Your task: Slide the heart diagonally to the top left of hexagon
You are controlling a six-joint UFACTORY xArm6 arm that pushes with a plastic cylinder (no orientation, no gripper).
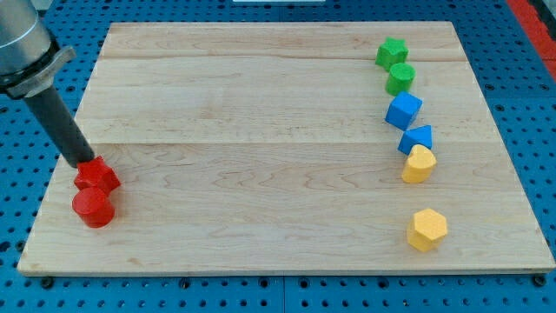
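The yellow heart (419, 163) lies at the view's right, just below a blue triangle (416, 139). The yellow hexagon (427, 229) lies below the heart, near the board's bottom right, with a gap between them. My tip (87, 163) is far away at the view's left, touching the top edge of a red star. A red cylinder (93, 208) sits against that block's lower side.
A column of blocks runs down the view's right above the heart: a green star (391, 52), a green round block (400, 78) and a blue cube (404, 110). The wooden board (261, 130) lies on a blue perforated table.
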